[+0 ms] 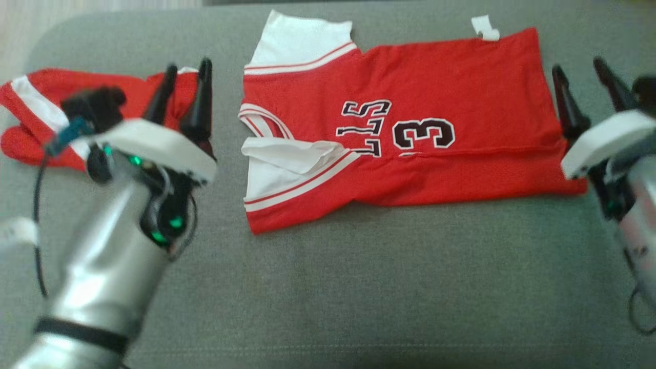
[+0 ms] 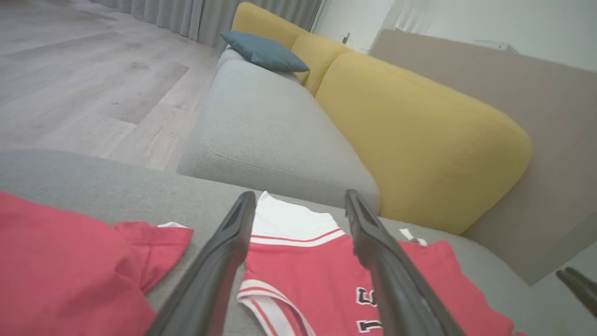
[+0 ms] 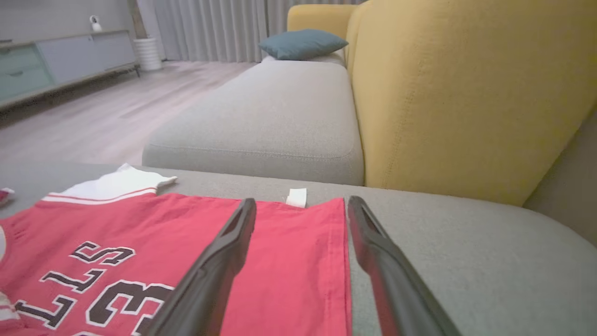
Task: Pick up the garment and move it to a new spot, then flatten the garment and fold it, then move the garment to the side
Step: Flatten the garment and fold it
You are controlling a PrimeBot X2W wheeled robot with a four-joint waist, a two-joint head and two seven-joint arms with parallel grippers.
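Jaws wide, empty, garment between them

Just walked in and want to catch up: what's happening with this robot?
The robot is working on a red jersey that lies on a grey cushion and looks folded over along its near side. The left gripper is open at the jersey's sleeve end, and the right gripper is open at its hem end. Neither holds anything. A second red garment lies further left.
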